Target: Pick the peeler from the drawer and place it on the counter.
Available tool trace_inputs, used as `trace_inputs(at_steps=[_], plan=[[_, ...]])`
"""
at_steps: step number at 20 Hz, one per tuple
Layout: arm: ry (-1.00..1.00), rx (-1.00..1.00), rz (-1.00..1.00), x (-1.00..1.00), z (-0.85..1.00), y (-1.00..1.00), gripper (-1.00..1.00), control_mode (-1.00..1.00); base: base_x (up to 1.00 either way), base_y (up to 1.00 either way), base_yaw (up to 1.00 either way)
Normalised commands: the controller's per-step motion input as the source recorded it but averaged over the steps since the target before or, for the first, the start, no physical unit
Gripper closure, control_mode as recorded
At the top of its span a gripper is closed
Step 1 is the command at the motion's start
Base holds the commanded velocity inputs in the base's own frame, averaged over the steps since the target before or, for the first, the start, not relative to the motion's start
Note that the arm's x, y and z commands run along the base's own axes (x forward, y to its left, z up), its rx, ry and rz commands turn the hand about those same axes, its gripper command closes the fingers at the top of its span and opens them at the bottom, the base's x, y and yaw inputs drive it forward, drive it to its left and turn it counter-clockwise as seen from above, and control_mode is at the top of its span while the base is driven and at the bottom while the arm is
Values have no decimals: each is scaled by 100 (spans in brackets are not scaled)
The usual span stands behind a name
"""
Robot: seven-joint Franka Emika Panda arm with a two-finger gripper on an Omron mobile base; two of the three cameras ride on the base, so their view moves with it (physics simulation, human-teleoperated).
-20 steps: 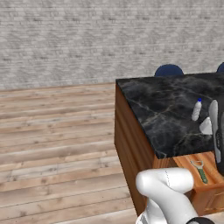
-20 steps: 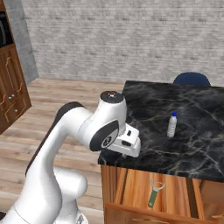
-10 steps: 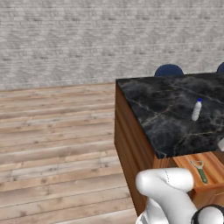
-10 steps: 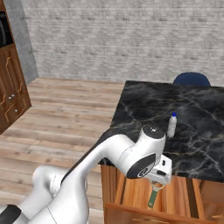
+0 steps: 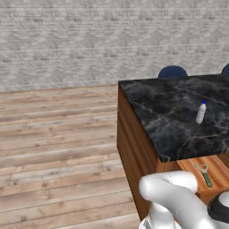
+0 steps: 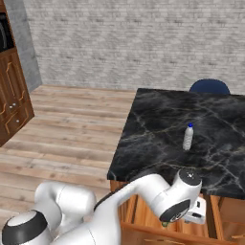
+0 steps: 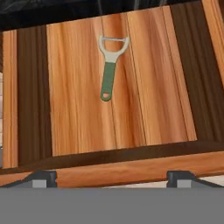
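The peeler (image 7: 109, 65) lies flat on the drawer floor (image 7: 74, 96), silvery Y-head toward the top of the hand view and green handle pointing down. It also lies in the pulled-out drawer (image 5: 219, 166) as the peeler (image 5: 204, 173), just below the counter (image 5: 179, 116) edge. My gripper (image 7: 113, 178) is open, its two dark fingertips (image 7: 43, 177) spread wide over the drawer's front rail, well short of the peeler and holding nothing. In the right base view my bent arm (image 6: 184, 203) reaches down in front of the counter (image 6: 162, 129) and hides the peeler.
A white bottle with a blue cap (image 5: 201, 112) stands upright on the counter, also seen as the bottle (image 6: 188, 137). Blue chairs (image 5: 172, 71) sit behind the counter. A tall wooden cabinet (image 6: 14, 95) stands at far left. Plank floor lies to the left.
The arm has swung down from above the counter's edge to low over the open drawer. The peeler and bottle have not moved.
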Motion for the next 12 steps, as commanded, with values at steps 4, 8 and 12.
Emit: trace_inputs(at_steps=[4,8,12], plan=[[1,0,6,17,-86,-50,-100,-100,0,0,0],[8,1,7,-36,-69,-29,-100,-100,0,0,0],[31,0,1,-100,-30,6,-100,-100,0,0,0]])
